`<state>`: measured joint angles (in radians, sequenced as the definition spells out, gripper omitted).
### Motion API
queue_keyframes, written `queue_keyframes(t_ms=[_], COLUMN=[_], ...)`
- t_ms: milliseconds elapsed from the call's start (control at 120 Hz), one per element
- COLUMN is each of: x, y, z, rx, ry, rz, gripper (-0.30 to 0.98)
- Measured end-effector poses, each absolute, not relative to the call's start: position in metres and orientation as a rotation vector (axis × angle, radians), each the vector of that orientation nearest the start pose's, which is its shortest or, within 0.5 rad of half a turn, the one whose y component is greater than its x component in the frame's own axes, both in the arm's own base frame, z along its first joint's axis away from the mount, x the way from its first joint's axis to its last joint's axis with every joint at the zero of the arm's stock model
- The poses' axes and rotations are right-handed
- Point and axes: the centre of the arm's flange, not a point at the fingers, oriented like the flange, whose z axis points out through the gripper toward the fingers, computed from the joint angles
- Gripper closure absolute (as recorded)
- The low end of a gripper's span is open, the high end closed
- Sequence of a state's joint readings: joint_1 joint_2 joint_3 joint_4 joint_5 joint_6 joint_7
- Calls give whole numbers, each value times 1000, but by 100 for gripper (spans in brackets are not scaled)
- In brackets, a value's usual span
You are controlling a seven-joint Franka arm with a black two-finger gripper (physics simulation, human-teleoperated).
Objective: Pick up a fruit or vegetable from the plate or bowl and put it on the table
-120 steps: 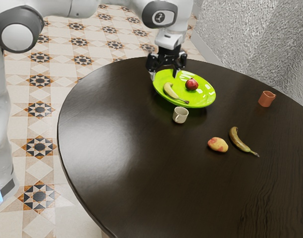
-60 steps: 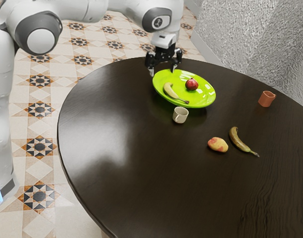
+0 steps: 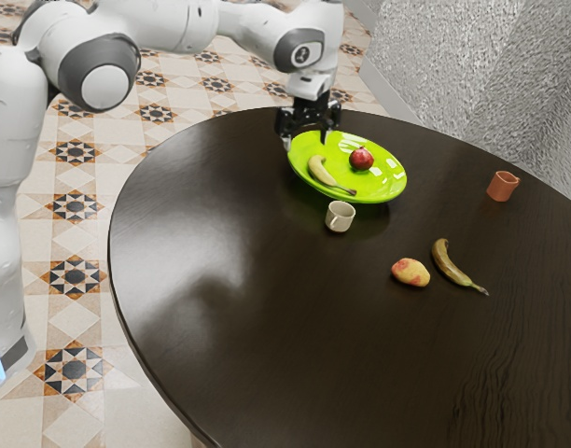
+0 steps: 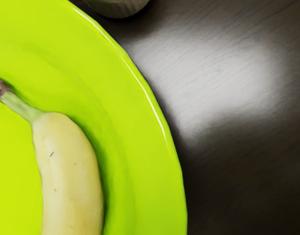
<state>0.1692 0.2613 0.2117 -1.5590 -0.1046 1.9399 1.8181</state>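
The black gripper hangs over the edge of the bright green plate nearest the exterior view's upper left, with its fingers pointing down and standing apart, open, gripping nothing. Two fruits lie on the plate: a pale yellow banana and a round, dark red fruit, apart from each other, the red one toward the exterior view's right. The wrist view has the banana close up, resting on its side inside the raised rim, its brown-tipped stem bent away from the thick pale body. A small cream mug stands upright on the tabletop just beside the plate, near the banana's stem end; whether it touches the rim I cannot tell. Further toward the exterior view's lower right, well apart from the plate, a yellow fruit with red patches lies on the tabletop, and near it is a second banana, browner and greenish, with its stem pointing toward the exterior view's lower right. A terracotta mug stands upright near the exterior view's right edge, well apart from the rest. The tabletop is dark wood with a rounded edge, and a patterned tile floor lies beyond it
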Motion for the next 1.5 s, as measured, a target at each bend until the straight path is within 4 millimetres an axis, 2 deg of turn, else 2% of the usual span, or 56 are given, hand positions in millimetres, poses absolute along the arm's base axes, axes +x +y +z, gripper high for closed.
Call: queue_keyframes(t_ms=[117,283,583,858,1158,1317,1500], x=[621,643,670,682,685,688,687], y=[222,219,222,226,235,235,238], z=[506,495,465,450,437,435,436], rx=[-2304,-2279,-2284,-2301,-2324,-2333,-2367], ry=[1981,1987,1991,1975,1933,1918,1868], rz=[-154,-148,-134,-128,-137,-147,-149], gripper=[0,0,0,1,4,15,43])
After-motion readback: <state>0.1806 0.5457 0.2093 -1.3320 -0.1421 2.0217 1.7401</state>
